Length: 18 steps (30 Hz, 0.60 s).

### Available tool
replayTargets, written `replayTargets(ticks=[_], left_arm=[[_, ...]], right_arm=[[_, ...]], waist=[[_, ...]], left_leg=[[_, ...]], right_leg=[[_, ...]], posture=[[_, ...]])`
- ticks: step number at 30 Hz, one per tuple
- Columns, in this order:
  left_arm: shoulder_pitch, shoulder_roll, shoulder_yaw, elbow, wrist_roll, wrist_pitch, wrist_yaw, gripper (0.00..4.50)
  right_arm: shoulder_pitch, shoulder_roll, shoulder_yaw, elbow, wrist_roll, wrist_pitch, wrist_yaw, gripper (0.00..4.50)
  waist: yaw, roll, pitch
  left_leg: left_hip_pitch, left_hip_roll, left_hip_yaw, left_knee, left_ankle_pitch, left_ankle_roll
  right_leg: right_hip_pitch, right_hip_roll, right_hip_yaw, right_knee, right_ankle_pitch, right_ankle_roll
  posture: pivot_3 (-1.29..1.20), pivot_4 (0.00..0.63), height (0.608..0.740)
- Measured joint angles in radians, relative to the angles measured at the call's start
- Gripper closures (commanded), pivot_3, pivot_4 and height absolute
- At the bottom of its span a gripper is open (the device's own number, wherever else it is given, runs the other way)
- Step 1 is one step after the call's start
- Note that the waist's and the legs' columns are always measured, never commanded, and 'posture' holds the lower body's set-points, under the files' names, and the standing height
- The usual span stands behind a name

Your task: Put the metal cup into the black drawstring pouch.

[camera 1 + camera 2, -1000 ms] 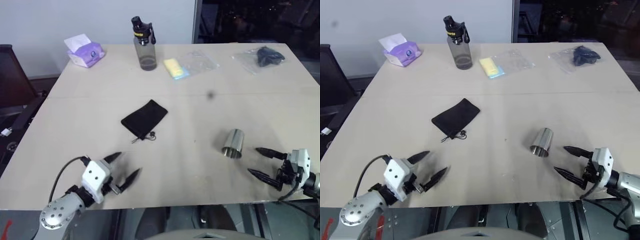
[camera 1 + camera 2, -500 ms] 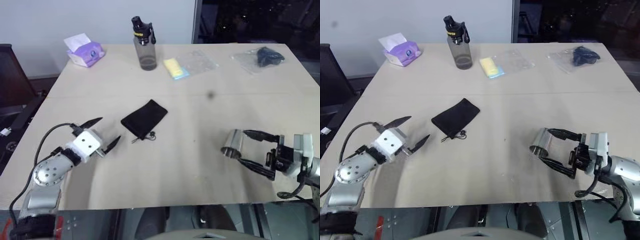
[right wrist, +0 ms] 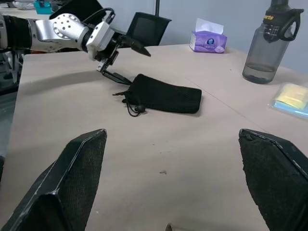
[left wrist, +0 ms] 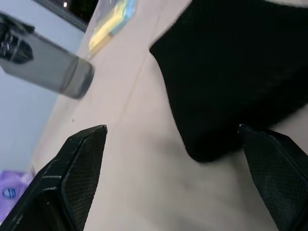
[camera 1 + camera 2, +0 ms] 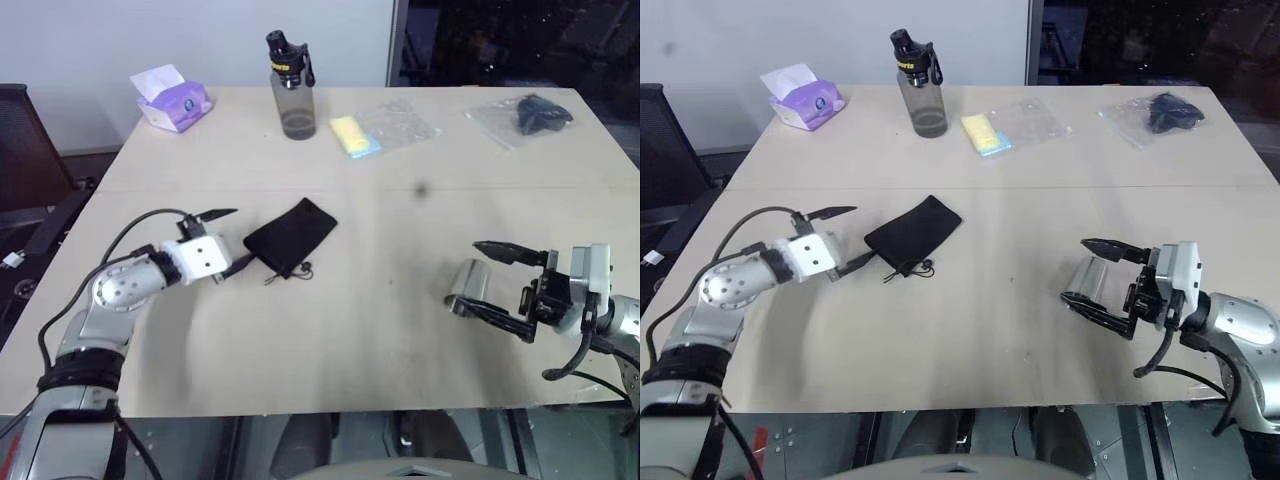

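Observation:
The black drawstring pouch [image 5: 290,236] lies flat near the table's middle, its cords [image 5: 297,271] trailing toward me. My left gripper [image 5: 240,238] is open at the pouch's left edge, with its lower fingertip close to the corner by the cords. In the left wrist view the pouch [image 4: 231,86] sits just ahead of that gripper [image 4: 171,131]. The metal cup [image 5: 467,287] lies on its side at the right. My right gripper [image 5: 475,277] is open, and its fingers frame the cup in the head views. The right wrist view shows no cup between that gripper's [image 3: 172,134] fingers.
Along the table's far side stand a purple tissue pack [image 5: 170,98], a smoky-grey bottle [image 5: 293,88], a yellow item in a clear bag [image 5: 355,135] and a dark item in a clear bag [image 5: 530,112]. A dark chair [image 5: 25,150] stands off the left edge.
My left gripper has moved forward from the near edge up to the pouch, rolling as it went. My right gripper has risen and moved left up to the cup.

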Motion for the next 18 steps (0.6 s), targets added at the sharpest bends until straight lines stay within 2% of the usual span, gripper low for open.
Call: replayTargets(ticks=[3,6,8,9,10,11,13,14,16,18], left_arm=[[-0.049,-0.013,-0.039,0.024,0.001,-0.032,-0.014,0.00],[-0.070,-0.020,-0.070,0.059,0.004,-0.050,-0.027,0.83],[-0.080,-0.028,-0.084,0.080,0.004,-0.052,-0.038,1.80],[-0.086,-0.029,-0.098,0.093,0.004,-0.052,-0.048,2.12],[-0.088,-0.029,-0.100,0.095,0.004,-0.052,-0.049,2.25],[-0.090,-0.030,-0.103,0.099,0.004,-0.052,-0.051,2.70],[-0.108,-0.040,-0.112,0.109,-0.003,-0.047,-0.077,3.05],[-0.112,-0.041,-0.113,0.107,-0.012,-0.044,-0.099,3.60],[-0.112,-0.045,-0.114,0.088,-0.044,-0.022,-0.135,4.18],[-0.112,-0.060,-0.113,0.018,-0.094,0.048,-0.173,4.35]], right_arm=[[0.000,0.009,0.000,-0.003,0.000,0.000,-0.010,0.05],[0.000,0.015,0.000,-0.007,0.001,0.001,-0.020,0.00],[-0.002,0.018,0.000,-0.009,0.001,0.001,-0.029,0.00],[-0.006,0.020,0.000,-0.010,0.001,0.001,-0.036,0.00],[-0.006,0.021,0.000,-0.010,0.001,0.001,-0.038,0.00],[-0.008,0.022,0.000,-0.010,0.001,0.001,-0.040,0.00],[-0.015,0.031,0.000,-0.011,0.001,0.001,-0.054,0.00],[-0.015,0.032,0.000,-0.011,-0.002,0.001,-0.057,0.00],[-0.012,0.028,0.000,-0.012,-0.017,0.001,-0.063,0.00],[0.002,0.009,0.000,-0.016,-0.049,0.001,-0.073,0.00]], waist=[[0.000,0.000,0.000],[-0.006,0.000,0.000],[-0.008,0.000,0.000],[-0.009,0.000,0.000],[-0.010,0.000,0.000],[-0.010,0.000,0.000],[-0.011,0.000,0.000],[-0.011,0.000,0.000],[-0.011,0.000,0.000],[-0.009,0.000,0.000]], left_leg=[[0.000,0.000,0.000,0.000,0.000,0.000],[0.000,0.000,0.000,0.000,0.000,0.000],[0.000,0.000,0.000,0.000,0.000,0.000],[0.000,0.000,0.000,0.000,0.000,0.000],[0.000,0.000,0.000,0.000,0.000,0.000],[0.000,0.000,0.000,0.001,0.000,0.000],[0.000,0.000,0.000,0.001,0.000,0.000],[0.000,0.000,0.000,0.001,0.000,0.000],[0.000,0.000,0.000,0.001,0.000,0.000],[0.000,0.000,0.000,0.001,0.000,0.000]], right_leg=[[0.000,0.000,0.000,0.000,0.000,0.000],[0.000,0.001,0.000,0.000,0.000,0.000],[0.000,0.001,0.000,0.001,0.000,0.000],[0.000,0.001,0.000,0.001,0.000,0.000],[0.000,0.001,0.000,0.001,0.000,0.000],[0.000,0.001,0.000,0.001,0.000,0.000],[0.000,0.001,0.000,0.002,0.000,0.000],[0.000,0.001,0.000,0.002,0.000,0.000],[0.000,0.001,0.000,0.002,0.000,0.000],[0.000,0.001,0.000,0.002,0.000,0.000]], posture=[[0.00,0.150,0.740],[0.00,0.150,0.740],[0.00,0.150,0.740],[0.00,0.150,0.740],[0.00,0.150,0.740],[0.00,0.150,0.740],[0.00,0.150,0.740],[0.00,0.150,0.740],[0.00,0.150,0.740],[0.00,0.150,0.740]])
